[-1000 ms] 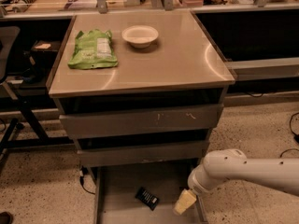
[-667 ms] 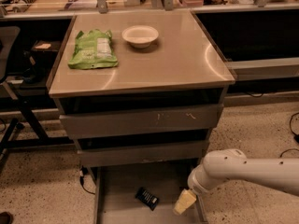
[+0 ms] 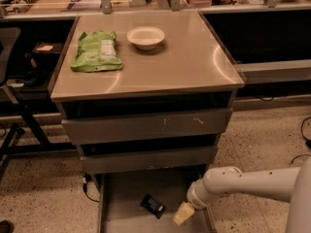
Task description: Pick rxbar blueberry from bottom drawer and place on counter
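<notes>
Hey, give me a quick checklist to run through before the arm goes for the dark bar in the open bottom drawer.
1. Bottom drawer pulled open: ok.
2. Rxbar blueberry lying uncovered on the drawer floor: ok.
3. Gripper over the bar: not ok; it hangs to the bar's right in the camera view, apart from it.
4. Bare counter space for placing: ok, beside the green bag and bowl.
5. Bar in hold: not ok.
</notes>
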`<state>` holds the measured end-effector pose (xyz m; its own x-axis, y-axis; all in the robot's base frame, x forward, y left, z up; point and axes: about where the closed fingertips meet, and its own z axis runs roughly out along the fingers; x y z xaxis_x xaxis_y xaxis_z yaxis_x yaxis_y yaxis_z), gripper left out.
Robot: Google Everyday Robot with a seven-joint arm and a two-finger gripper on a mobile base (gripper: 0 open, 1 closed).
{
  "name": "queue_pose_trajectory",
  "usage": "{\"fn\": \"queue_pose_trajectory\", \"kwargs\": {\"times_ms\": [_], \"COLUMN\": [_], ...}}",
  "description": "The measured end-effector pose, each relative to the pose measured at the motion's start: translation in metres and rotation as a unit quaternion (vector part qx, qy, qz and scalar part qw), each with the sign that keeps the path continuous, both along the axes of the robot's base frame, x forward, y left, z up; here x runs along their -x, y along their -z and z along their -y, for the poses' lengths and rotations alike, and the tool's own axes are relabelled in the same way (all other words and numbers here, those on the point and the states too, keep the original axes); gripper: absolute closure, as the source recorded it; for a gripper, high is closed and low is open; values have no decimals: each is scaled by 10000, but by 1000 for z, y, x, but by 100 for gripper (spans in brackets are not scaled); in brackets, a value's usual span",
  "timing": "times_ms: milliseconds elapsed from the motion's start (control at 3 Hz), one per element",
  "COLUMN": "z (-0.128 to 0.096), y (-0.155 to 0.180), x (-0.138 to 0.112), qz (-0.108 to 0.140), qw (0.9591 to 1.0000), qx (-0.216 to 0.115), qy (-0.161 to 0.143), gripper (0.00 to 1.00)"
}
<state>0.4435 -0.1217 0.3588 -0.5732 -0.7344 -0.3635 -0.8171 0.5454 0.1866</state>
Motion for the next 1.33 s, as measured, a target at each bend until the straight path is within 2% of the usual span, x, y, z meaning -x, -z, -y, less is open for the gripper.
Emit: {"fn": "queue_pose_trajectory", "kwargs": {"times_ms": [333,667,1000,1333], "z": [-13,-13,-22,-42], "y": [40,40,74,117], "x": [-5,-5,1,-4], "qz": [-54,-54,-181,-198], "qw": [9998,9998,9991,9975], "qx": [-168,-169,-365,-673], "qy": [71,71,94,-3], "gripper": [0,0,0,0]}}
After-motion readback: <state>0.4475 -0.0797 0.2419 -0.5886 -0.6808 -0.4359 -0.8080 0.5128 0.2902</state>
